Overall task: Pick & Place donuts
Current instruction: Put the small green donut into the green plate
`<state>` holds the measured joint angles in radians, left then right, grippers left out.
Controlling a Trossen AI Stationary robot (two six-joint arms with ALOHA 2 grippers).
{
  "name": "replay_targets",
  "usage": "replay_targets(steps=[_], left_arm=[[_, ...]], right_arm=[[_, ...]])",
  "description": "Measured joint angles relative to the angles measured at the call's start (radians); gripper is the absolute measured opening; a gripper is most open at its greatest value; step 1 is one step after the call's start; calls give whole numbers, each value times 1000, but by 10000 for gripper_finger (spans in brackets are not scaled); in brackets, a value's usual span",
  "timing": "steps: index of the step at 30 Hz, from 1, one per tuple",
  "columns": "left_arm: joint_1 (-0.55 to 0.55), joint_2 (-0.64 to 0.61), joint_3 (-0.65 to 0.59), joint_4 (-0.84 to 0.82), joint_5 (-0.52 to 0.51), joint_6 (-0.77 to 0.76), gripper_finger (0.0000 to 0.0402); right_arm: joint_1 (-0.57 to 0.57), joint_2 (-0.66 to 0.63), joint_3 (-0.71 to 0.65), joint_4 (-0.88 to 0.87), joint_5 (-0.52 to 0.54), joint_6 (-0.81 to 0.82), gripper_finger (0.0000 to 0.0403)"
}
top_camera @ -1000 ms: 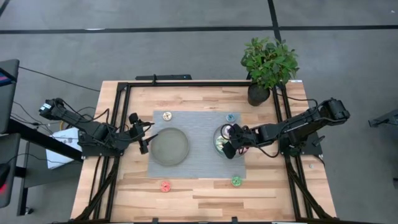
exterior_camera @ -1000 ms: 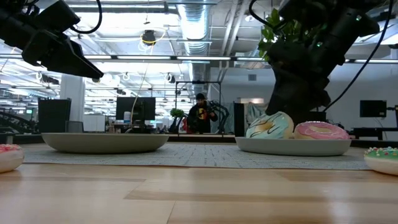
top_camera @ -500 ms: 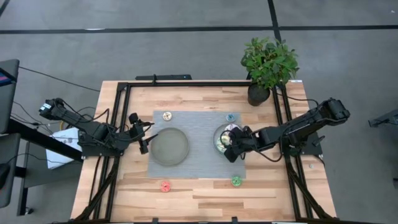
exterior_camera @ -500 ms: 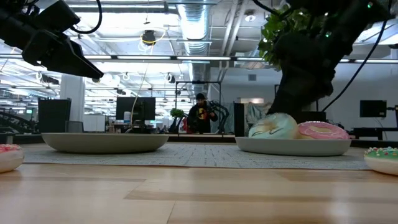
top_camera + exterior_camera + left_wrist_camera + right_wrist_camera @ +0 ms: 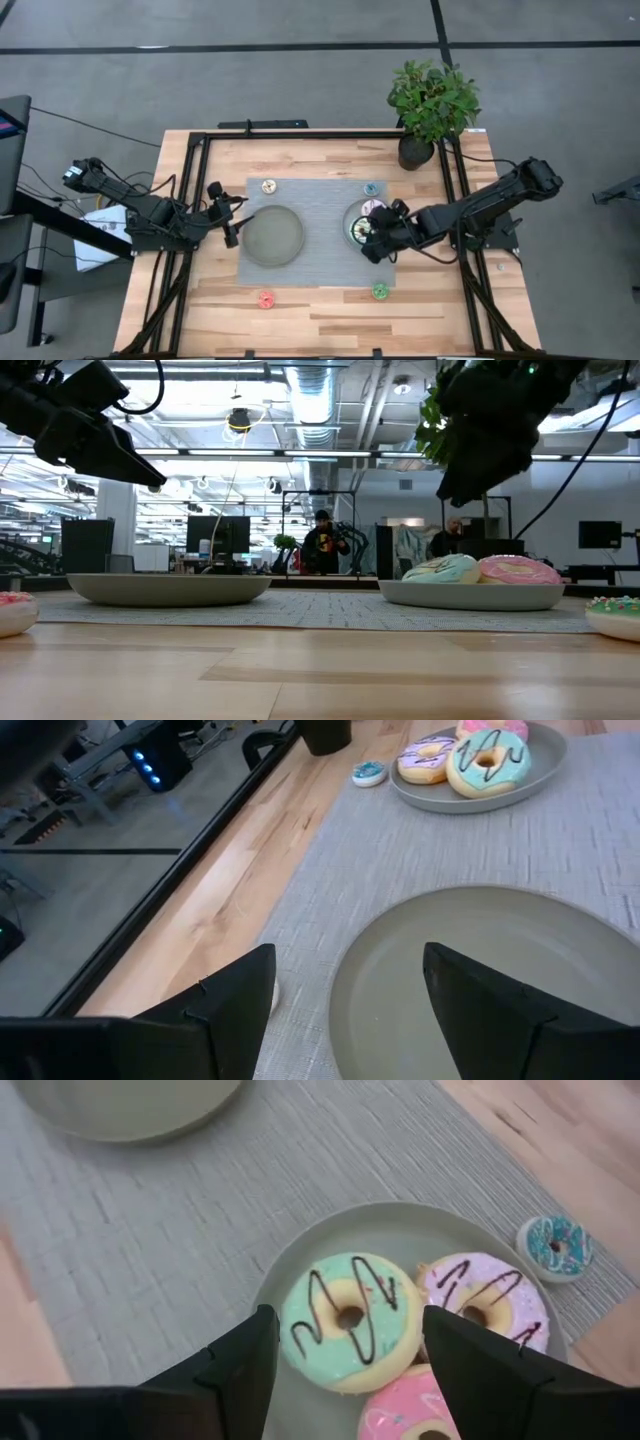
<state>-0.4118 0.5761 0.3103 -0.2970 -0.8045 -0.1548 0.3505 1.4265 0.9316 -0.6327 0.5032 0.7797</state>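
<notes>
Open right end effector (image 5: 345, 1365) above mint-green donut (image 5: 346, 1320)

No legible text showing in any view, no labels, brands, numbers or signs reading on the table, plates, donuts or arms, background screens in the low view showing nothing readable

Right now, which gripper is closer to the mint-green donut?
Right. The right gripper hangs open just above the mint-green donut on the right plate. The left gripper waits at the far edge of the empty left plate, a whole plate away.
</notes>
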Motion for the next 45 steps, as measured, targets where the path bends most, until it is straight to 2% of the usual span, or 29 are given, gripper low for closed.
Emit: replay_targets(steps=[5,11,18,23,37,45], left_arm=[[0,0,0,0,36,0,248],[0,0,0,0,39,0,248],[0,0,0,-1,39,-1,248],[0,0,0,-1,39,-1,248],[0,0,0,0,42,-32,248],[0,0,0,0,134,-4,248]], right_arm=[[48,0,23,-45,-2,1,238],[152,0,23,-127,-19,82,238],[283,0,23,-125,-34,160,238],[336,0,23,-123,-34,163,238],[307,0,23,-70,-33,129,238],[304,0,23,-6,-60,128,238]])
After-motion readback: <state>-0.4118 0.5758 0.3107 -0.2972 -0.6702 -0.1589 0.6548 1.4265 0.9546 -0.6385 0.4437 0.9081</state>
